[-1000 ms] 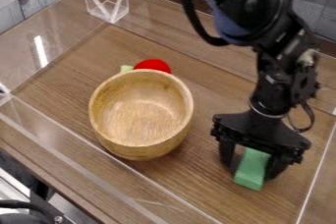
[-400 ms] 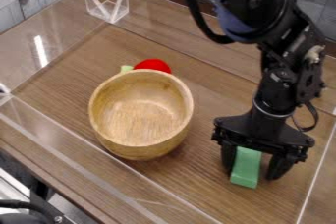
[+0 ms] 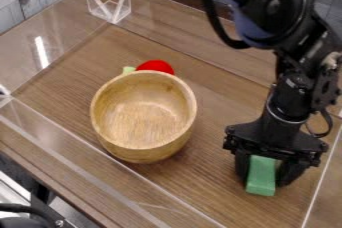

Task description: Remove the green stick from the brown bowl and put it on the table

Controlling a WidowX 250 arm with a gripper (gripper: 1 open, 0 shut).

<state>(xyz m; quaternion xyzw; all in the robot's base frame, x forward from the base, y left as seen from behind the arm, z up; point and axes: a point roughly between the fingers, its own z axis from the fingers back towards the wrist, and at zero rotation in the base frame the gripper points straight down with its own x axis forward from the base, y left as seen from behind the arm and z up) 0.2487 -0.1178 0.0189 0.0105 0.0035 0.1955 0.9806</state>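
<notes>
Flat rectangular green stick [image 3: 261, 177] lies on the brown wood-grain table [image 3: 201, 32], long axis toward the camera, between the black gripper's [image 3: 273, 168] spread fingers, right of the empty round tan wooden bowl [image 3: 143, 115].

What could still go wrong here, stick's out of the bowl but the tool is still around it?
1. The tool stands open, straddling the green stick on the table; a skewed lift could catch the stick and drag or tip it.
2. The stick lies near the clear acrylic wall, so a nudge might push it against that wall.
3. The brown bowl sits empty to the left; a low sideways retreat might clip its rim.
</notes>
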